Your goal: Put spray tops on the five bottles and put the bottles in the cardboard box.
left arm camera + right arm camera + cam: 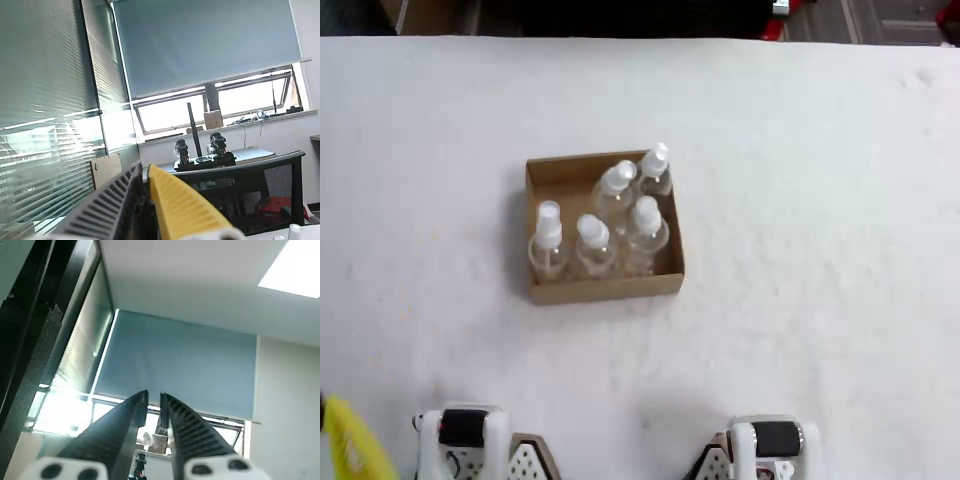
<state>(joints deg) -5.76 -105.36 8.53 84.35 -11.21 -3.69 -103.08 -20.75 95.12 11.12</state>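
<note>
Bottles [594, 242]: five, upright, each wearing a spray top [549, 217], all inside the cardboard box [605, 288].
Cardboard box: mid-bench [820, 200]; I read it as well apart from both pincers.
Left pincer [145, 170]: clenched on nothing, aimed towards the room's windows.
Right pincer [154, 396]: clenched on nothing, thin slit between fingers, aimed ceilingward.

Both arms are folded back at the bottom edge of the high view, the left arm [465, 440] at lower left and the right arm [770, 442] right of centre. The left hand [145, 169] is tilted upward, its yellow finger [185, 207] pressed flat against the dark ribbed one. The right hand [154, 395] also points upward, its two dark fingers nearly together, with a sliver of gap at the tips.
</note>
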